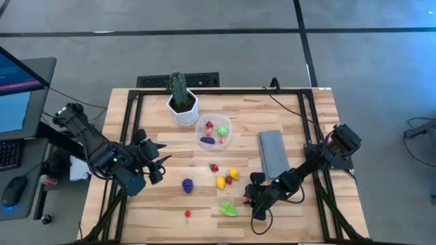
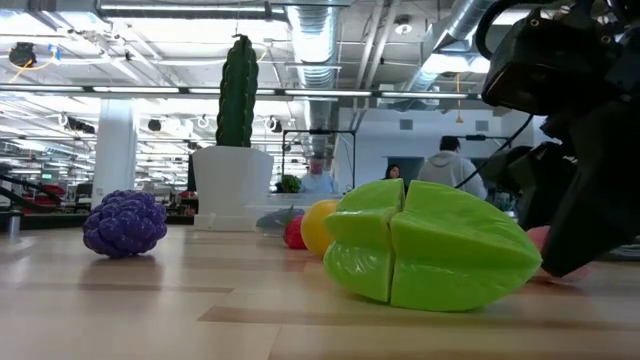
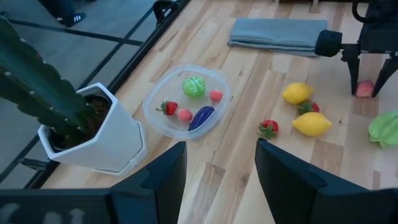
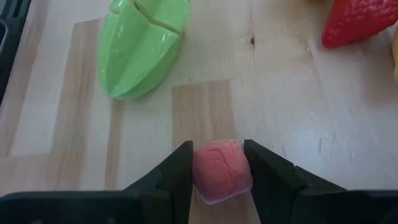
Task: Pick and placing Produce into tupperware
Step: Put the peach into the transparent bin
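Note:
The tupperware [image 1: 229, 136], a round clear container, stands mid-table holding a green piece, red pieces and a purple one [image 3: 202, 116]. Loose produce lies nearer: a purple grape bunch [image 1: 187, 185], yellow lemons [image 1: 234, 173], strawberries [image 1: 214, 167] and a green starfruit [image 1: 229, 209]. My right gripper [image 4: 217, 163] is low at the near right, beside the starfruit [image 4: 140, 46], shut on a small pink fruit [image 4: 221, 168]. My left gripper [image 1: 162, 155] hovers open above the table's left side, with nothing between its fingers [image 3: 168, 174]. My right gripper pinches the pink fruit's two opposite sides [image 4: 200, 167] between its two fingers. The fingers slant down at it from the table's right side. The fruit sits low at the table top [image 3: 365, 88]; whether its underside touches the wood I cannot tell.
A cactus in a white hexagonal pot [image 1: 182, 102] stands just behind the container. A folded grey cloth [image 1: 272, 153] lies to the container's right, behind my right gripper. A tiny red piece [image 1: 187, 214] lies near the front edge. Black frame rails run along the table's left and right edges.

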Action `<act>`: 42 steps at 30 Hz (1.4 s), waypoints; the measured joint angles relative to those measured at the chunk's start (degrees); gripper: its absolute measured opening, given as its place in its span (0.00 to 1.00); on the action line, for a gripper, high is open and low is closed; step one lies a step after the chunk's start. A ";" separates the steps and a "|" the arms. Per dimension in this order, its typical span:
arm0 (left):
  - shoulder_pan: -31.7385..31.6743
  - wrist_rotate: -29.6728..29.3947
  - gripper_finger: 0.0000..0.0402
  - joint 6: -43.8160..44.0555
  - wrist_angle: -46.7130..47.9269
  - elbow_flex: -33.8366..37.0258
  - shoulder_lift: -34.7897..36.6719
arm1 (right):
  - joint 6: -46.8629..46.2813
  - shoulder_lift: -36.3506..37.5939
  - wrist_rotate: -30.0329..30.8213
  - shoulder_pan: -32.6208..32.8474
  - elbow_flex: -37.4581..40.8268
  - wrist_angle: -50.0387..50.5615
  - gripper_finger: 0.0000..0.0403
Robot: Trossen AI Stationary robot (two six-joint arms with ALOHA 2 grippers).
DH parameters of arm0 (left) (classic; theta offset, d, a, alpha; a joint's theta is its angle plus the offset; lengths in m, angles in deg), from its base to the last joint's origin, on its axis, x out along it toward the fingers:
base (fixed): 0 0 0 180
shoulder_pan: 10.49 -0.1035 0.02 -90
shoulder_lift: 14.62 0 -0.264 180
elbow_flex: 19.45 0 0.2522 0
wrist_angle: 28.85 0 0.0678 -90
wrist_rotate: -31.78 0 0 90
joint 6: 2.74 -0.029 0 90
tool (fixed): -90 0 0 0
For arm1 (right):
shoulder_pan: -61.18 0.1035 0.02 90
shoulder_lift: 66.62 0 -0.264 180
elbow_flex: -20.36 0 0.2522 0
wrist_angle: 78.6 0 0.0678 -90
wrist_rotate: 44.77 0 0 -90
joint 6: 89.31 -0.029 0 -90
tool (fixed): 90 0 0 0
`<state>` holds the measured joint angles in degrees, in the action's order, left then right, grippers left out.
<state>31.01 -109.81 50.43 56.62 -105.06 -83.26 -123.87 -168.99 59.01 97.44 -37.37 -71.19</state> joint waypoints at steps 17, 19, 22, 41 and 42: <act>-0.01 -0.31 0.45 -0.37 0.00 0.00 0.00 | 7.66 12.63 1.07 -7.11 -0.01 4.24 0.39; 0.00 -0.31 0.45 -0.39 0.00 0.00 0.00 | 9.25 14.17 1.08 -8.68 -0.02 4.46 0.39; 0.00 -0.31 0.45 -0.42 0.02 0.00 0.00 | 11.77 16.51 1.09 -11.21 -0.04 4.64 0.40; 0.98 -2.49 0.45 0.09 1.43 0.00 0.02 | 27.25 22.43 -5.66 -31.19 -0.20 2.68 0.39; 0.98 -2.75 0.45 0.10 1.46 0.00 0.02 | 27.67 22.34 -6.45 -32.26 -0.21 2.89 0.39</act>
<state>31.99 -112.56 50.53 58.08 -105.06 -83.24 -96.20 -146.65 52.56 65.17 -37.58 -68.30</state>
